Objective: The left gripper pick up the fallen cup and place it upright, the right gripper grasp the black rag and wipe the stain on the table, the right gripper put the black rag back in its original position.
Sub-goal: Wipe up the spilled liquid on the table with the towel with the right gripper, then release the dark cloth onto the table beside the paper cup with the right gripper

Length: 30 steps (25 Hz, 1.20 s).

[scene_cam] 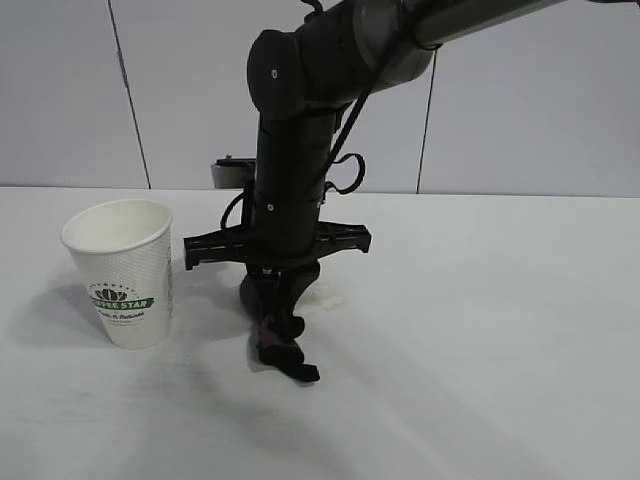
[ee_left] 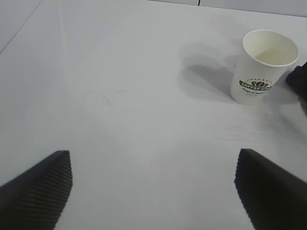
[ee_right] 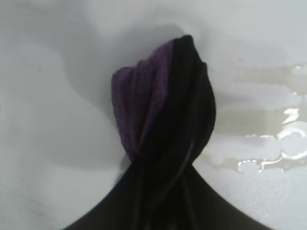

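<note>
Cloth comes nearest: the black rag (scene_cam: 272,322), a soft bunched wad with purple knit folds, is pinched in the right gripper (scene_cam: 283,345), whose dark jaws are nearly closed on it and point steeply down at the table (scene_cam: 480,350). The rag's lower end meets the matte white tabletop just right of the cup (scene_cam: 123,271). In the right wrist view the rag (ee_right: 160,120) twists to a blunt tip, and beside it lies the stain (ee_right: 268,143), here a thin, glossy, pale smear of wet streaks. The cup stands upright, a tall white paper cup with dimpled sides, rolled rim and green banner logo. The left gripper (ee_left: 153,187) hangs well back from the cup, ribbed pads spread wide and empty.
</note>
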Motion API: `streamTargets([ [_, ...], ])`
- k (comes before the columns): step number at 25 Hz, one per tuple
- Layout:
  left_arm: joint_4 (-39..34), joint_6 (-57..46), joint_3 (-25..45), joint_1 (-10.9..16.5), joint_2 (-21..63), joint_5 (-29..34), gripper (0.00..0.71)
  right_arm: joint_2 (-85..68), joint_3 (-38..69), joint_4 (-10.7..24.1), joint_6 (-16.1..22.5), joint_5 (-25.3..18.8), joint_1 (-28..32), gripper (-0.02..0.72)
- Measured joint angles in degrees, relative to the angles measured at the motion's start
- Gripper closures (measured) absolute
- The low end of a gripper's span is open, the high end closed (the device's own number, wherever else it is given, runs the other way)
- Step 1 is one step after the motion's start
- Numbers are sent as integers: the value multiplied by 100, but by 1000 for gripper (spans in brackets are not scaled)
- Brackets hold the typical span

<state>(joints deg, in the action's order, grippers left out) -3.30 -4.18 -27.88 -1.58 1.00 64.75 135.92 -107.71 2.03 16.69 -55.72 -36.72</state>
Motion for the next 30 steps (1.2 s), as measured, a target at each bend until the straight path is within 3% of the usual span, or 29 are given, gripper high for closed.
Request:
streamTargets([
  [6, 0, 0, 0, 0, 0, 0, 46, -38, 0, 1217, 132, -637, 0, 608],
  [10, 0, 0, 0, 0, 0, 0, 46, -119, 0, 1507, 168, -873, 46, 608],
  [17, 0, 0, 0, 0, 0, 0, 46, -188, 6, 1254, 172, -1340, 500, 608],
  [27, 0, 0, 0, 0, 0, 0, 46, -188, 6, 239, 12, -1338, 699, 606],
  [29, 0, 0, 0, 0, 0, 0, 46, -188, 6, 121, -14, -1334, 699, 548],
  [30, 0, 0, 0, 0, 0, 0, 46, -188, 6, 94, -27, -1334, 699, 478],
])
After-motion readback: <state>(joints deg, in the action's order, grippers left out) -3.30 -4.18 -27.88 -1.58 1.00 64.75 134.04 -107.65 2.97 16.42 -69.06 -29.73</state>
